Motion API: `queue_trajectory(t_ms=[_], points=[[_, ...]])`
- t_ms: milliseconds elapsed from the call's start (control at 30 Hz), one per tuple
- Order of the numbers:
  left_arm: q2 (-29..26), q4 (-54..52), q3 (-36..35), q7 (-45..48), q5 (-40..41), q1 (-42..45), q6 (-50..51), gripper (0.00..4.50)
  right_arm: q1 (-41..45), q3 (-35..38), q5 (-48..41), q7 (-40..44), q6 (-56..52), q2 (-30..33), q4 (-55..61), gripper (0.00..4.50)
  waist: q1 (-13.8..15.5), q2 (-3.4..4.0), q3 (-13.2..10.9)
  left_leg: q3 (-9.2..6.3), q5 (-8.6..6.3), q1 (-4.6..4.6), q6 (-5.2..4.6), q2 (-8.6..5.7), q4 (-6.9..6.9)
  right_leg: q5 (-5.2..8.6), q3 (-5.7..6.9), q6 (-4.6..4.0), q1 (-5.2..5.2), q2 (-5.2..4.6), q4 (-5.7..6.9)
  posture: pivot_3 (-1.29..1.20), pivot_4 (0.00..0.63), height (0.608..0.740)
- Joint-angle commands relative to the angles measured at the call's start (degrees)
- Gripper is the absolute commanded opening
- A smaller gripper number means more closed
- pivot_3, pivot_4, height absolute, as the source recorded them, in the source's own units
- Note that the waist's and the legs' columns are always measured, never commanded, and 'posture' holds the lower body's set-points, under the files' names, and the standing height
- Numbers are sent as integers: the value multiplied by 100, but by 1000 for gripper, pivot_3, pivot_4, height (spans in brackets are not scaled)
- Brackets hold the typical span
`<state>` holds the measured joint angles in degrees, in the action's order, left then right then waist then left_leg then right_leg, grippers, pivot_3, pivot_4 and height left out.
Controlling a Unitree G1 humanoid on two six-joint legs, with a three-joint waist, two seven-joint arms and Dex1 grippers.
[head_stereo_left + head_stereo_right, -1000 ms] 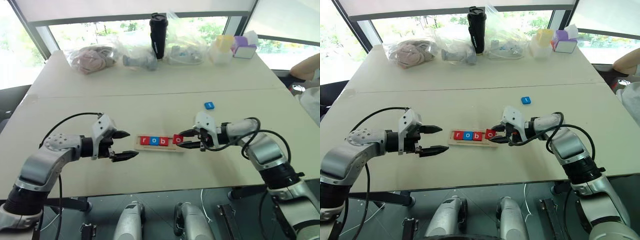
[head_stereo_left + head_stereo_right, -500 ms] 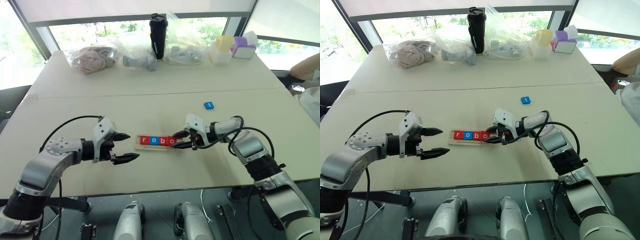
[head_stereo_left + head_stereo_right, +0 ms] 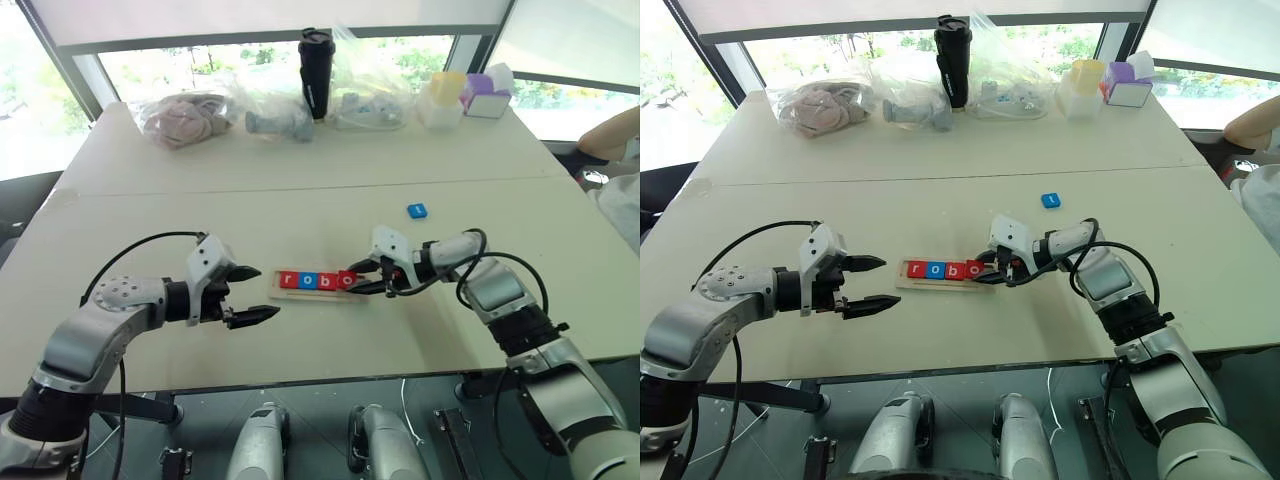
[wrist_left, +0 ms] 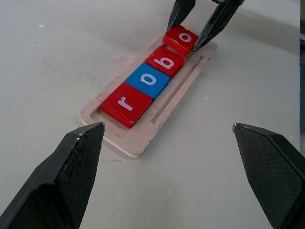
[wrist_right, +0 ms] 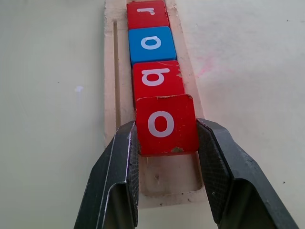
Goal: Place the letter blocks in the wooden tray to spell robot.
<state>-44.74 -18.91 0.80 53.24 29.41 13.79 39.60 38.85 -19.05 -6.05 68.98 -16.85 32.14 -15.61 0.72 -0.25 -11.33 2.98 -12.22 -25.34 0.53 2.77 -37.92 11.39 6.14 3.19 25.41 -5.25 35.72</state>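
The wooden tray (image 3: 276,293) lies at the table's middle with letter blocks r (image 4: 125,104), o (image 4: 148,79) and b (image 4: 165,60) in a row. The fourth block, a red o (image 5: 165,125), sits at the row's end, tilted a little with one edge over the b. My right gripper (image 5: 167,128) comes in from the right, its fingers (image 5: 125,157) pressed against both sides of that red o. The blue t block (image 3: 418,210) lies on the table behind and to the right. Just left of the tray, my left gripper (image 3: 266,292) hovers open and holds nothing.
Along the far edge stand plastic bags (image 3: 190,115), a black tumbler (image 3: 316,70), and yellow (image 3: 444,95) and purple (image 3: 487,95) containers. A person's arm (image 3: 615,135) shows at the right edge. A seam crosses the table behind the tray.
My right gripper carried the red o leftward and down from beside the tray's right end into the row after the b. The left gripper stayed put.
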Motion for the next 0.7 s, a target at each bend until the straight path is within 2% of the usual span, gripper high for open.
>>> queue_trajectory(t_ms=[33, 67, 133, 233, 433, 567, 700], points=[[-4, -211, -123, -22, 83, 15, 2, 4500, 90, 88, -23, 62, 88, -35, 113, 3012, -1, 0, 0, 0, 0, 0, 0, 0, 0, 0, 0, 0, 0, 0, 0, 0, 150, 740], [-4, -209, -125, -25, 83, 14, 3, 4500, 84, 97, -33, 85, 81, -26, 142, 3740, -1, 0, 0, 0, 0, 0, 0, 0, 0, 0, 0, 0, 0, 0, 1, 0, 150, 740], [-7, -213, -129, -34, 84, 6, 5, 4500, 82, 144, -52, 80, 60, -4, 220, 4472, -1, 0, 0, 0, 0, 0, 0, 0, 0, 0, 0, 0, 0, 0, 2, 0, 150, 740], [-12, -228, -144, -52, 91, -18, 3, 4500, 160, 409, -201, -33, -58, 43, 416, 4472, 0, 0, 0, 0, 0, 0, 0, 0, -1, 0, 0, 0, 1, 0, 3, 0, 150, 740], [-1, -241, -152, -75, 86, -68, -21, 4500, 495, 1648, -1108, -794, -1119, -99, 739, 4472, -1, 1, -1, 0, 0, 0, 0, 1, -2, -1, -1, -2, 3, -1, 8, 0, 150, 740], [0, -228, -160, -74, 90, -85, -37, 4500, -379, 1401, -683, -858, -921, 394, 1634, 4472, 53, -3, 2, -5, -1, 0, 2, 2, 0, 3, 1, -1, 0, 0, 4, 0, 150, 740], [14, -158, -107, -49, 63, -19, -54, 4500, -991, 1175, -520, -1008, -812, 477, 2138, 4472, -2, 1, -1, 6, -2, -7, 2, 0, 2, 1, 0, 0, 1, -7, -16, 0, 150, 740]])
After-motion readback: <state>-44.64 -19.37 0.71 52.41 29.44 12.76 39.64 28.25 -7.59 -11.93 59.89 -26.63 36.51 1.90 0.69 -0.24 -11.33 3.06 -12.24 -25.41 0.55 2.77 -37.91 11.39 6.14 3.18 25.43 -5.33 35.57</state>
